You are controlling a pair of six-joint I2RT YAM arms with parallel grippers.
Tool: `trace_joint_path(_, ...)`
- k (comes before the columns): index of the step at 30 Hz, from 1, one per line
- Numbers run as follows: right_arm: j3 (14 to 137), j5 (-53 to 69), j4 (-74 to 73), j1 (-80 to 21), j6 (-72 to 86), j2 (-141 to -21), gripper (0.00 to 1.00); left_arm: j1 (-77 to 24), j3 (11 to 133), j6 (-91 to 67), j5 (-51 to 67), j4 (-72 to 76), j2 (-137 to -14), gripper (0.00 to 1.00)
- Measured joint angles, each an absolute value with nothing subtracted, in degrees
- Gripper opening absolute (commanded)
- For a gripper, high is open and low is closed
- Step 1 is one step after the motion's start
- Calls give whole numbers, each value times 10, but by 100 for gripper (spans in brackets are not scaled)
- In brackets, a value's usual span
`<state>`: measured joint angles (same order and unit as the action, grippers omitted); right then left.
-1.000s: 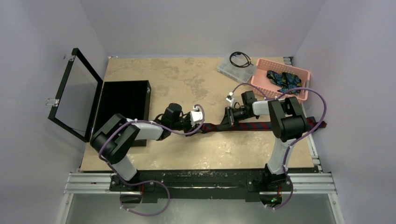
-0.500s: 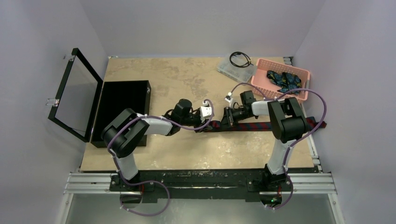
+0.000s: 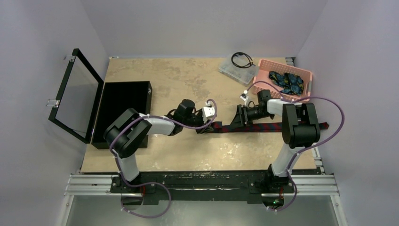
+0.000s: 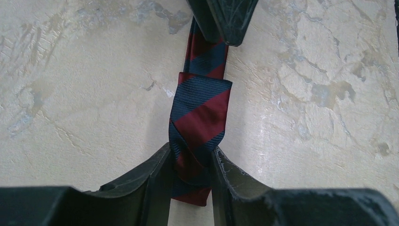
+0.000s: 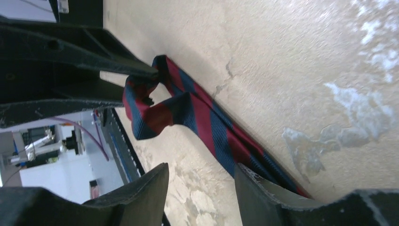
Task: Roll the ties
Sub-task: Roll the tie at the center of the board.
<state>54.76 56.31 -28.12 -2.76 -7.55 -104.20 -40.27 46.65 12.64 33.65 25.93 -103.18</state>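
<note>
- Backing away along the tie (image 4: 200, 106), right gripper (image 3: 239, 118) now sits farther from the fold, jaws apart astride the cloth.
- Pinched between its fingers, left gripper (image 4: 190, 162) still holds the folded end.
- Only 1 fold made; rolling has barely begun.

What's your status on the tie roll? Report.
Left gripper: jaws shut on folded end of maroon tie. Right gripper: jaws open, low over the tie. Nothing blocking the roll.

The left arm (image 3: 156, 127) and the right arm (image 3: 299, 125) are made of black joints and white tubes, thin purple cables (image 3: 329, 99) are looped along them, and dark rough-edged fingers (image 4: 149, 184) are fitted.
</note>
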Motion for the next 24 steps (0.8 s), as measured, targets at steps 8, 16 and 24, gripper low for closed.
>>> trace_joint_path(8,547,595,-281,-45,-63,-1042,57,-411,506,130,325,222,-1059,33)
trace_joint_path(16,546,598,-245,-69,-30,-1042,40,-426,529,130,316,203,-1085,33)
trace_joint_path(24,547,592,-215,-79,-11,-1049,12,-429,538,131,312,185,-1088,38)
